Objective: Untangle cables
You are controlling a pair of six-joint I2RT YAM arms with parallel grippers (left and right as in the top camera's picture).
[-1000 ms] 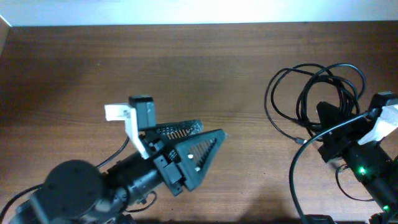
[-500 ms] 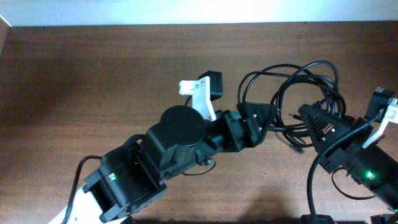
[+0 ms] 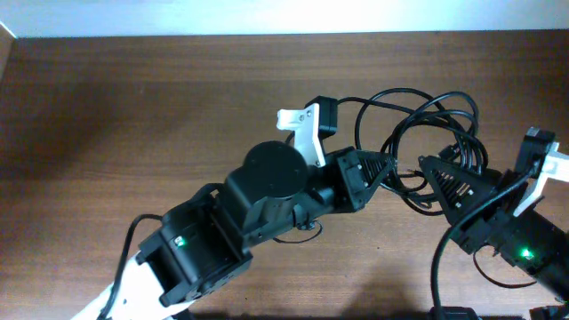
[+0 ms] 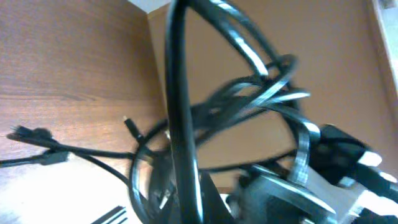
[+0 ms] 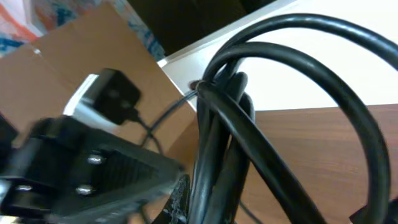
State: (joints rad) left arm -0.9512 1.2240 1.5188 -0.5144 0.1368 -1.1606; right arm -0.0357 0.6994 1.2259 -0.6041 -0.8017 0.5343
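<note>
**Both arms up close: mostly black with a few white bits**

The left arm [image 3: 222, 222] is chunky matte black. It has a round drum-shaped joint cap [image 3: 276, 171], a boxy section with a tiny green light [image 3: 182, 241], and a white link [image 3: 124, 284] down in the lower left corner. A white bracket [image 3: 298, 132] carries a small black camera box [image 3: 322, 116].

The left gripper [image 3: 384, 165] and right gripper [image 3: 427, 169] both end in black triangular fingers [image 3: 453, 185] with ribbed faces.

The right arm [image 3: 507, 236] is black too, with the same green glow, a white mount [image 3: 549, 169] and a black wire [image 3: 449, 249] running alongside. Silver screws [image 5: 92, 160] show on a black block at the left of the right wrist view.

Left tool [image 3: 383, 165] and right tool [image 3: 427, 166] clasp tangled cables [image 3: 464, 133].
</note>
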